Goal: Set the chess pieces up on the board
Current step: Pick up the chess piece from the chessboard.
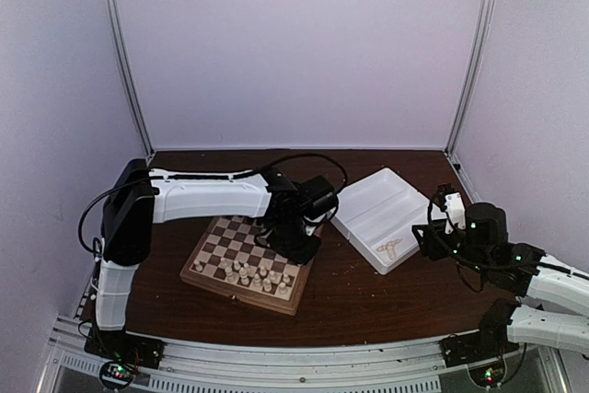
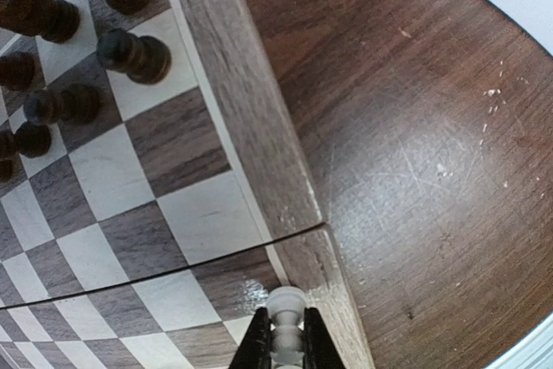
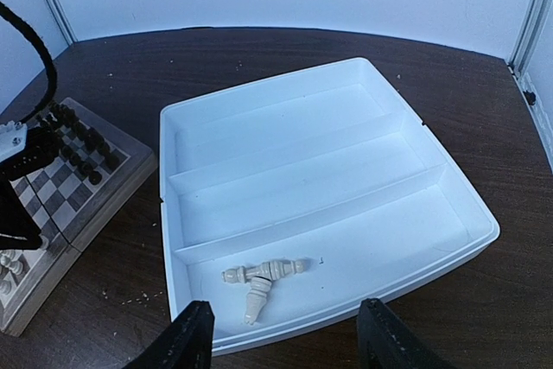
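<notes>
The board (image 1: 241, 291) lies left of centre, with several cream chess pieces (image 1: 248, 271) standing on its near rows. My left gripper (image 1: 294, 238) hangs over the board's right edge. In the left wrist view it (image 2: 285, 339) is shut on a cream piece (image 2: 285, 304), held upright between the black fingers above an edge square beside the board's frame (image 2: 233, 110). Two more cream pieces (image 3: 263, 272) lie crossed in the near compartment of the white tray (image 3: 346, 101). My right gripper (image 3: 287, 334) stands open above the tray's near rim, holding nothing.
Dark pieces (image 2: 130, 54) stand on the board's far rows. The tray (image 1: 363, 192) sits right of the board on the brown table. The tray's other two compartments hold nothing. Bare table (image 2: 415, 144) lies between board and tray.
</notes>
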